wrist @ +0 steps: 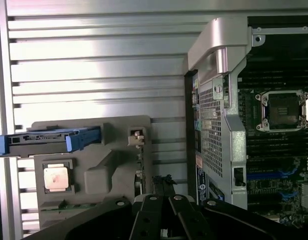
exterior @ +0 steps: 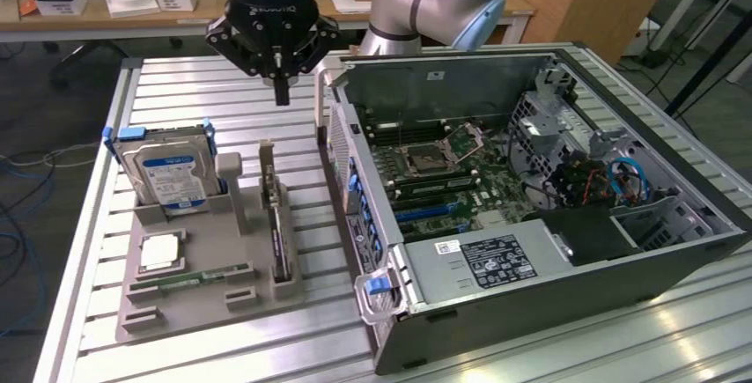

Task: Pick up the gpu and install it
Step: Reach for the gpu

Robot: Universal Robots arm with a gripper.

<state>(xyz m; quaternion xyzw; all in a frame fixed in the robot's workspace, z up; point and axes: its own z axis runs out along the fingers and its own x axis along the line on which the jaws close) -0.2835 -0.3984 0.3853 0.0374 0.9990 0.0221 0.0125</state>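
The gpu (exterior: 275, 224) stands edge-on in the grey holder (exterior: 176, 311) (its fan face is hard to make out), with a hard drive (exterior: 168, 176) and a memory stick (exterior: 188, 276). In the exterior view the tool (exterior: 281, 94), closed and empty, hangs at the gpu's 12 o'clock. The open computer case (exterior: 470, 75) sits at 3 o'clock on the worktop (exterior: 176, 84).

Bright indoor light, white glare on ribbed table (wrist: 99, 107)

Ext cam angled down, wrist cam straight down; both share tray (exterior: 188, 305) (wrist: 114, 145), case (exterior: 564, 313) (wrist: 218, 110).
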